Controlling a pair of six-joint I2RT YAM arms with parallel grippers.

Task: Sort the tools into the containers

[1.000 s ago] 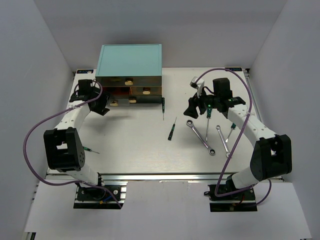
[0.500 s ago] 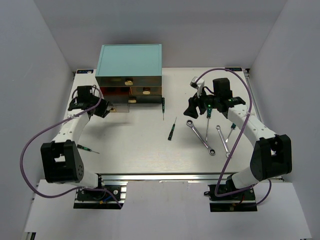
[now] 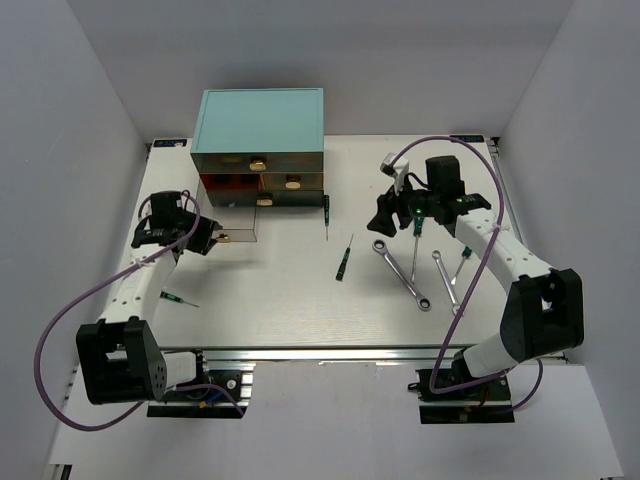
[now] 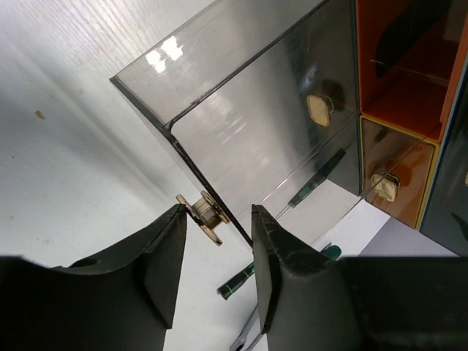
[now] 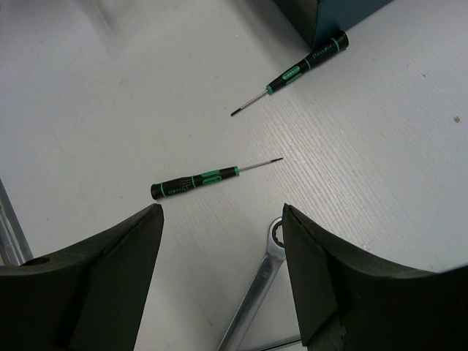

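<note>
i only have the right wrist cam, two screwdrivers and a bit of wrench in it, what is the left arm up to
observer: the left gripper is open around the gold knob of a see-through drawer. That drawer stands well out of the teal-topped cabinet.
operator: ok, any tools over there that i can't see
observer: yes, one more screwdriver lies on the table close beside the left arm, on the side facing your gripper.
</note>
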